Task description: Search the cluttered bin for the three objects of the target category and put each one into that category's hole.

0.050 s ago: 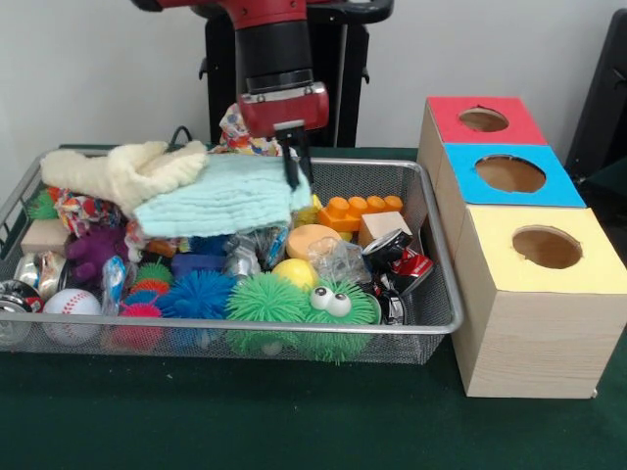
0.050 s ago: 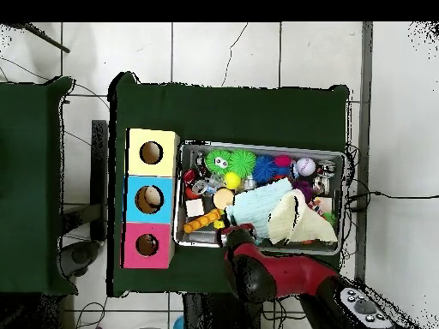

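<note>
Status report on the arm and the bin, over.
Hand low over the bin's far side, at the light blue cloth; grip unclear. Cloths cover the toys beneath. Three box holes open.

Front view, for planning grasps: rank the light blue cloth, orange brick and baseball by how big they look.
1. light blue cloth
2. orange brick
3. baseball, though it looks close to the brick, and sits nearer the camera.
</note>
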Controlling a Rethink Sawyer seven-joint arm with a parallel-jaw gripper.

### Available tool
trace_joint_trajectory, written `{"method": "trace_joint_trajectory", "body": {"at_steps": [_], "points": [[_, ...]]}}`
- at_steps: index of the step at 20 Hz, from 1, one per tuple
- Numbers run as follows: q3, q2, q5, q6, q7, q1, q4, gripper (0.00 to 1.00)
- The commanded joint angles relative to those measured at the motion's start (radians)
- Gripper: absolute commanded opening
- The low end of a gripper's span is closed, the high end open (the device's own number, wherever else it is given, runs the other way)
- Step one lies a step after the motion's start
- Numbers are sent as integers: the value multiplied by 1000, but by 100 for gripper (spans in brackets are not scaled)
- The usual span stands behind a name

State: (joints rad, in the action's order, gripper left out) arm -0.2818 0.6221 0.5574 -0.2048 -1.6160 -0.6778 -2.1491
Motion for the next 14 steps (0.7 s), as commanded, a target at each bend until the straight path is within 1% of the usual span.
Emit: {"method": "trace_joint_trajectory", "body": {"at_steps": [1, 7, 14], "points": [[33, -8, -129, -116, -310, 63, -86, 0], [48, -27, -206, -199, -339, 135, -128, 0], [26, -8, -275, -237, -377, 188, -179, 0]]}}
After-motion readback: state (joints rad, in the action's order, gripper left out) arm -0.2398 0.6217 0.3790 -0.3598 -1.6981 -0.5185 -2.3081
